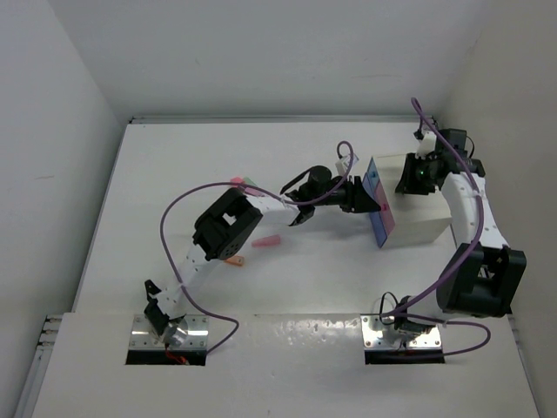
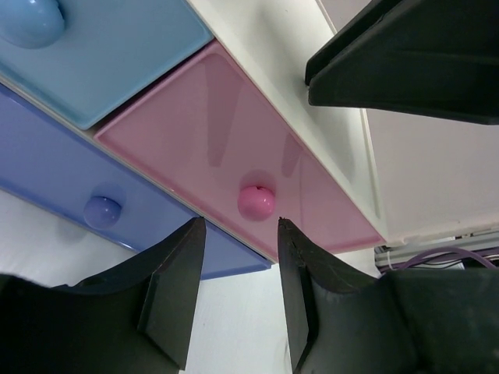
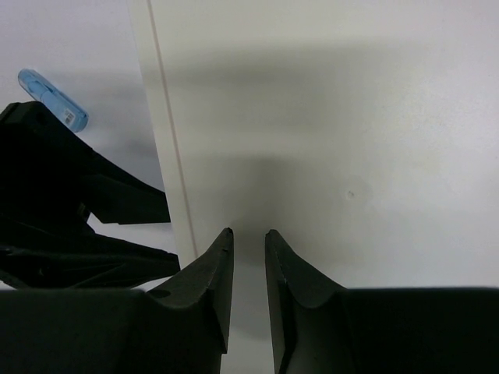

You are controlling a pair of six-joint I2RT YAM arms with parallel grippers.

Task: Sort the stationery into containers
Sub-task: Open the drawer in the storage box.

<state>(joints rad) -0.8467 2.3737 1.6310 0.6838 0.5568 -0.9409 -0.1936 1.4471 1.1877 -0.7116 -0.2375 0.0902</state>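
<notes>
The pink drawer (image 2: 218,148) and its knob (image 2: 256,202) are smooth, glossy plastic showing reflections, like the blue drawer (image 2: 109,47). The cabinet (image 3: 335,140) top looks smooth, matt white. The fingers (image 2: 168,304) are matt black plastic.

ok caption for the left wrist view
Left arm's open jaws lined up on the round pink knob of the glossy pink plastic drawer.

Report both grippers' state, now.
Left gripper: open, empty, lined up on the pink drawer knob.
Right gripper: barely open, holding nothing, over the white cabinet.
</notes>
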